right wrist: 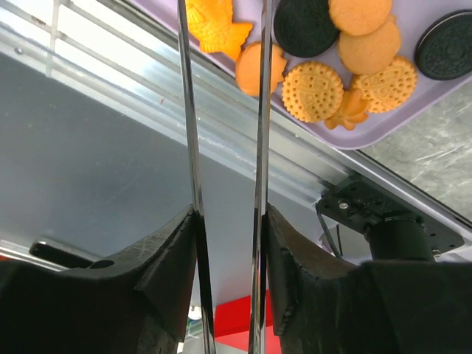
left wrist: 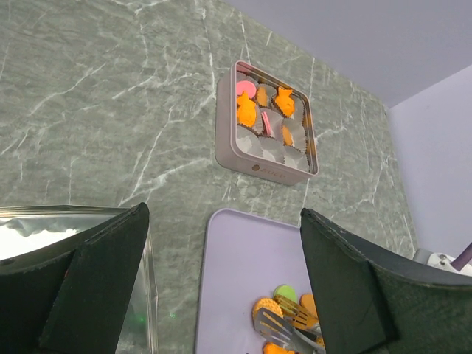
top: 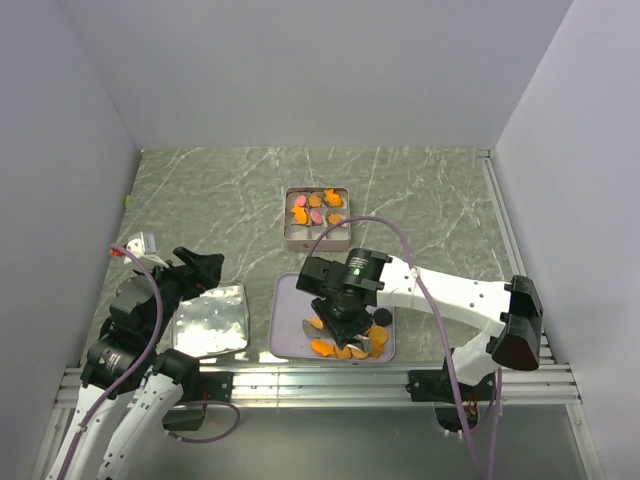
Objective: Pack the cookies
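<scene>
Cookies, orange and black rounds

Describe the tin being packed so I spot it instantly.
On the marble table, look past the lavender tray at the near edge. The square tin sits mid-table beyond it. Only it holds white paper cups, some with orange and pink cookies.

On my green marble table: square tin with white paper cups mid-table, lavender tray just nearer me, shiny square metal lid left of tray. Metal tongs over tray.
</scene>
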Tool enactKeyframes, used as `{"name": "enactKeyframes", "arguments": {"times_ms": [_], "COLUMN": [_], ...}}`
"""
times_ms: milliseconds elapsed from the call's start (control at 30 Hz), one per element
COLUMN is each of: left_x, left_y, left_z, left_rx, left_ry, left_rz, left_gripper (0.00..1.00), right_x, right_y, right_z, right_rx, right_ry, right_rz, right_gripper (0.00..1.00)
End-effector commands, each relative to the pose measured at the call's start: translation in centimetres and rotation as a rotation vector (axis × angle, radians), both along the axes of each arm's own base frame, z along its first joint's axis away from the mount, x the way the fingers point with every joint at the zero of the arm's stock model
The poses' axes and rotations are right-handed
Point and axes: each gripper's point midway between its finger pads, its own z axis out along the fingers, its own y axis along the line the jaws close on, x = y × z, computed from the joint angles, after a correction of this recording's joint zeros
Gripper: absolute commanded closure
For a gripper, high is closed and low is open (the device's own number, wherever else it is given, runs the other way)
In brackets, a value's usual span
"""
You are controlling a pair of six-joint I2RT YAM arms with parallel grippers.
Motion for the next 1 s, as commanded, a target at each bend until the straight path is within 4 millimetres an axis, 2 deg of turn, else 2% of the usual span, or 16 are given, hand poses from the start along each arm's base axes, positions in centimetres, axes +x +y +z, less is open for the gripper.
{"name": "enactKeyframes", "arguments": {"times_ms": [0, 67, 300, 433, 500, 567, 600, 633, 700, 733, 833, 967], "left_x": [0.0, 0.1, 0.1, 0.0, -0.1, -0.1, -0.1, -0.2, -0.2, -0.1, -0.1, -0.2], "left_y": [0.1, 0.0, 0.5, 0.1, 0.0, -0.1, 0.0, 0.0, 0.1, 0.3, 0.4, 0.5], "left_z": [1.1, 1.0, 1.1, 1.2, 1.1, 1.3, 1.2, 1.2, 1.2, 1.2, 1.2, 1.2], "left_rx": [-0.013, -0.011, -0.009, -0.006, -0.006, -0.008, -0.007, -0.008, -0.01, -0.009, -0.008, -0.01], "left_ry": [-0.03, -0.028, -0.029, -0.033, -0.031, -0.038, -0.037, -0.04, -0.037, -0.036, -0.036, -0.039], "left_rz": [0.007, 0.005, 0.031, 0.005, -0.001, -0.008, -0.006, -0.006, 0.002, 0.013, 0.018, 0.021], "left_gripper": [0.1, 0.09, 0.09, 0.09, 0.09, 0.09, 0.09, 0.09, 0.08, 0.09, 0.09, 0.09], "right_x": [0.9, 1.3, 6.8, 10.8, 12.4, 14.2, 15.0, 15.7, 17.0, 17.6, 19.4, 20.6], "right_y": [0.7, 1.2, 2.4, 2.2, 2.7, 2.9, 3.3, 3.7, 4.2, 4.5, 4.3, 4.5], "right_z": [1.4, 2.3, 7.2, 8.5, 9.2, 9.0, 9.9, 9.2, 9.7, 9.0, 8.2, 7.3], "right_rx": [0.014, 0.018, 0.079, 0.128, 0.159, 0.145, 0.166, 0.142, 0.159, 0.148, 0.153, 0.159], "right_ry": [-0.052, -0.063, -0.224, -0.248, -0.263, -0.262, -0.281, -0.27, -0.28, -0.269, -0.249, -0.229], "right_rz": [0.011, 0.006, -0.087, -0.181, -0.195, -0.215, -0.21, -0.207, -0.21, -0.21, -0.247, -0.263], "right_gripper": [0.61, 0.61, 0.62, 0.62, 0.62, 0.62, 0.62, 0.63, 0.63, 0.63, 0.64, 0.64]}}
